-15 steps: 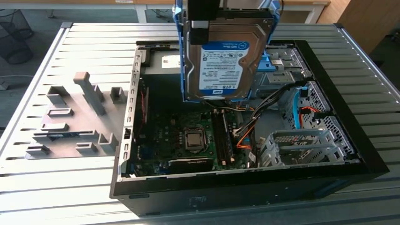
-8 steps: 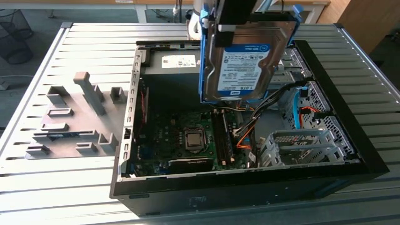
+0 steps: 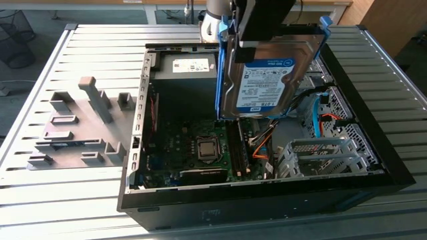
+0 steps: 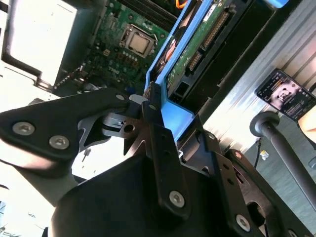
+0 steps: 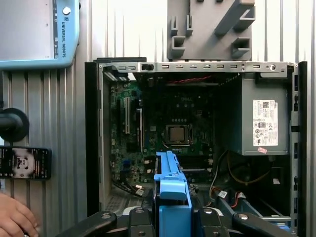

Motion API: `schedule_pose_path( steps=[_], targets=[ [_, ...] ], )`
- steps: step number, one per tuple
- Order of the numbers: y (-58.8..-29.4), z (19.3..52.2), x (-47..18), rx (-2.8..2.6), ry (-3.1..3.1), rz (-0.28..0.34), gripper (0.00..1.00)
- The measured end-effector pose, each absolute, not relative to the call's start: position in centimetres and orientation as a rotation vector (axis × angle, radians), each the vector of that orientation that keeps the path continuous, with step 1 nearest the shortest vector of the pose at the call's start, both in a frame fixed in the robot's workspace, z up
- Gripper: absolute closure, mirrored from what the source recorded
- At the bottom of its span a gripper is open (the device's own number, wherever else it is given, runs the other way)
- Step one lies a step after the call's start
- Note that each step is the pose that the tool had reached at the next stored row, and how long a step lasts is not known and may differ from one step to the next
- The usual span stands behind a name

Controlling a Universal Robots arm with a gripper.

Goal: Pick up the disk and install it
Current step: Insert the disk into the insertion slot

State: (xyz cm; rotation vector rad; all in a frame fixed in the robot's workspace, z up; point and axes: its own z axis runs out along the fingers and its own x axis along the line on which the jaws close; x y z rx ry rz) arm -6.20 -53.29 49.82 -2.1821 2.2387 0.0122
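The disk (image 3: 267, 80), a silver hard drive with a white-and-blue label and a blue bracket along its edges, hangs upright in the air over the open computer case (image 3: 133, 150). My gripper (image 3: 257, 35) is shut on its upper end, clamping the blue bracket. In the second wrist view the gripper (image 4: 163, 118) pinches the blue bracket, and the disk's (image 4: 197, 39) green circuit board faces out. In the first wrist view the blue bracket of the disk (image 5: 170, 187) sticks out between the fingers, above the motherboard (image 5: 168, 133). The metal drive cage (image 3: 323, 157) sits below, toward the exterior view's right.
The grey power supply (image 3: 187, 75) fills the case's far corner. A grey fixture plate (image 3: 80, 125) with upright blocks lies at the exterior view's left on the slatted table (image 3: 67, 200). A person's hand (image 5: 15, 217) and a pendant (image 5: 24, 163) rest beside the case.
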Motion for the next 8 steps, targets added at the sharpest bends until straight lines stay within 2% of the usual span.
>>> schedule_pose_path(
  steps=[8],
  targets=[
    [-53.9, 49.6, -5.1, -2.182, 2.239, 0.013, 0.64]
  ],
)
